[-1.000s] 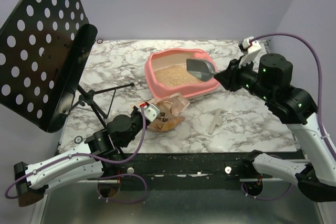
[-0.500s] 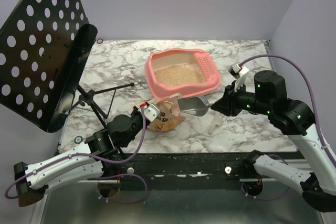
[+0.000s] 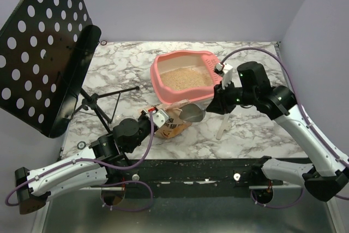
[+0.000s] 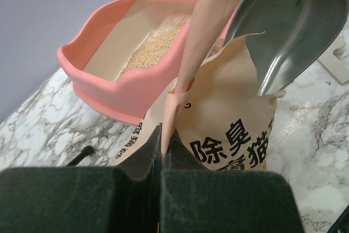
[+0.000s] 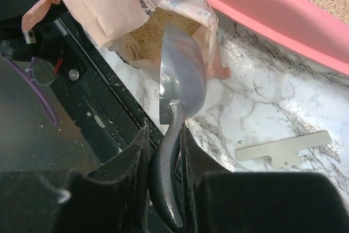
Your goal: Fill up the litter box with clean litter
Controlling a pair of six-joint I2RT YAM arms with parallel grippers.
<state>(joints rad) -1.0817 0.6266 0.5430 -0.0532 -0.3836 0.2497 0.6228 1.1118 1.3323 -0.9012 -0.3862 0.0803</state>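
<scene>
The pink litter box (image 3: 156,80) stands at the table's back middle with a layer of tan clean litter (image 3: 187,78) in it; in the left wrist view the box's wall (image 4: 106,83) and its litter (image 4: 155,47) show too. A tan paper bag (image 3: 175,127) with dark print lies in front of the box. My left gripper (image 3: 162,119) is shut on the bag's edge (image 4: 174,102). My right gripper (image 5: 163,135) is shut on the handle of a silver scoop (image 5: 182,75). The scoop's bowl (image 3: 192,114) sits at the bag's open mouth, above the litter inside the bag (image 5: 155,31).
A flat beige strip (image 3: 223,125) lies on the marble right of the bag. A black perforated music stand (image 3: 43,47) on tripod legs (image 3: 103,102) fills the left side. The table's dark front edge (image 5: 109,107) runs in front of the scoop.
My right arm has swung the scoop from over the litter box down and left to the bag's mouth. The left gripper has kept its hold on the bag.
</scene>
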